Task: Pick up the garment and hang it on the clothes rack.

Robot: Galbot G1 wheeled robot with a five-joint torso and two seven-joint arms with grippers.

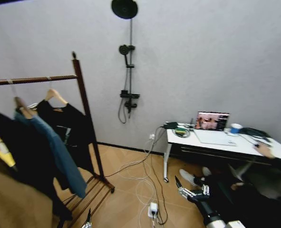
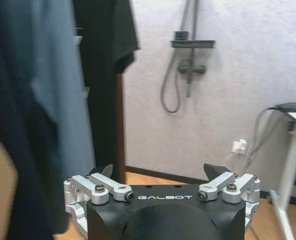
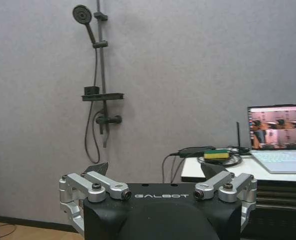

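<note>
From the head camera I see the black short-sleeved T-shirt point(image 1: 66, 124) on its light wooden hanger, hanging from the tall reddish-brown wooden rack point(image 1: 85, 111) beside a teal-blue shirt point(image 1: 59, 154). My right gripper point(image 1: 185, 188) sits low near the white desk point(image 1: 226, 142).

Left wrist: left gripper point(image 2: 160, 172) spread wide, holding nothing, the T-shirt ahead.

Right wrist: right gripper likewise released, facing a dark wall shower point(image 3: 95, 75).

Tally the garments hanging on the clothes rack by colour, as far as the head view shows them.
On the clothes rack:
Black T-shirt on a wooden hanger: 1
Teal-blue shirt: 1
Long black jacket: 1
Yellow item, cut off at the frame edge: 1
Tan-brown garment: 1
Total: 5
</note>
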